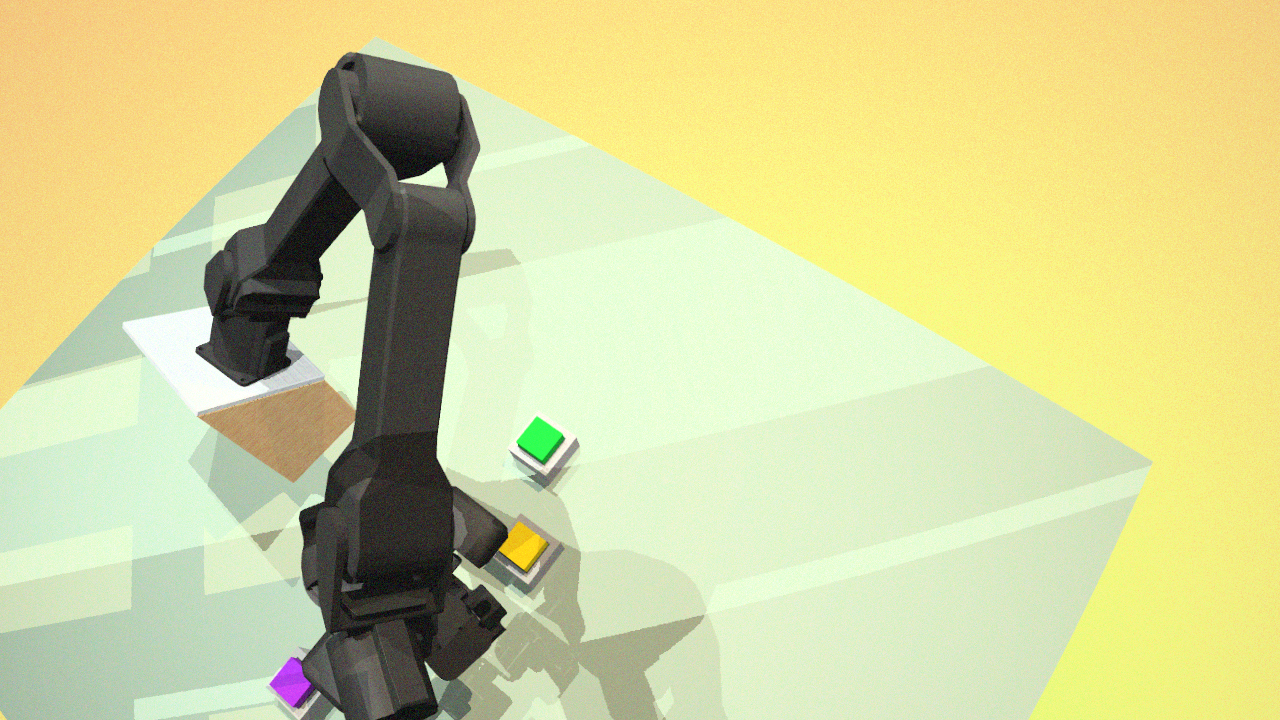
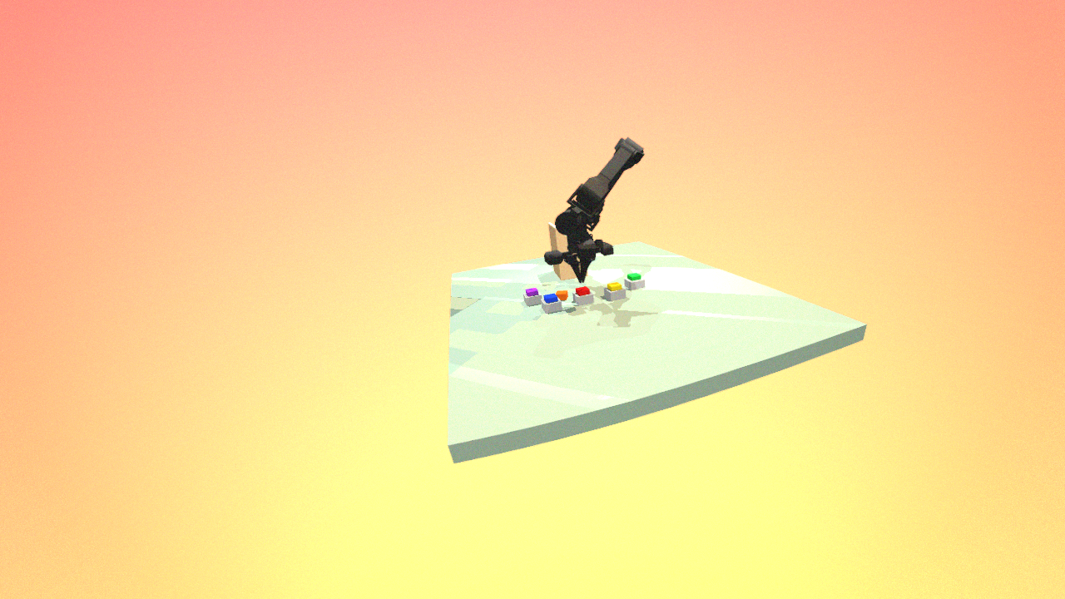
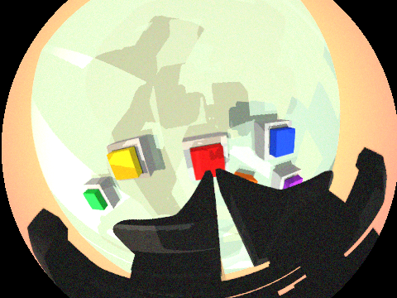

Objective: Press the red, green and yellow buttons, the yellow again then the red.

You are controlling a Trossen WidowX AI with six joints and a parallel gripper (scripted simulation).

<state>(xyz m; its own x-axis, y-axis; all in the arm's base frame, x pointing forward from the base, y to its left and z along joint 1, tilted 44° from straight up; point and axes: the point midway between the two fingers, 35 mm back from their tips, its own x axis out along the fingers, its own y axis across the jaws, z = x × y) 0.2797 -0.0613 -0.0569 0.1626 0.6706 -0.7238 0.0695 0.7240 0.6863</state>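
Red button (image 2: 582, 292) (image 3: 207, 159) is on the worktop (image 1: 805, 358) (image 2: 670, 342) (image 3: 269, 62), right under my fingers (image 2: 584, 269); it sits in a pale square housing, and its cap stands up out of it. My fingers are closed, tips nearly together, nothing held, pointing down just above the red cap with a slight gap in the exterior view. Top view: red is hidden. In the wrist view the tips overlap the cap's lower edge. Yellow button (image 1: 523, 546) (image 2: 614, 287) (image 3: 124, 163) is near red, left of it in the wrist view, cap up; green button (image 1: 540, 439) (image 2: 633, 277) (image 3: 95, 199) is beyond yellow, cap up too. Other side of red: blue button (image 2: 550, 299) (image 3: 282, 141), purple button (image 1: 291, 682) (image 2: 532, 292) (image 3: 294, 181), and an orange thing (image 2: 562, 295) (image 3: 246, 178) between red and purple, partly hidden, can't tell its shape. My arm (image 1: 407, 340) (image 2: 614, 167) arches up and over from its base on a white plate (image 1: 170, 358), brown panel (image 1: 281, 429) along the plate's edge.
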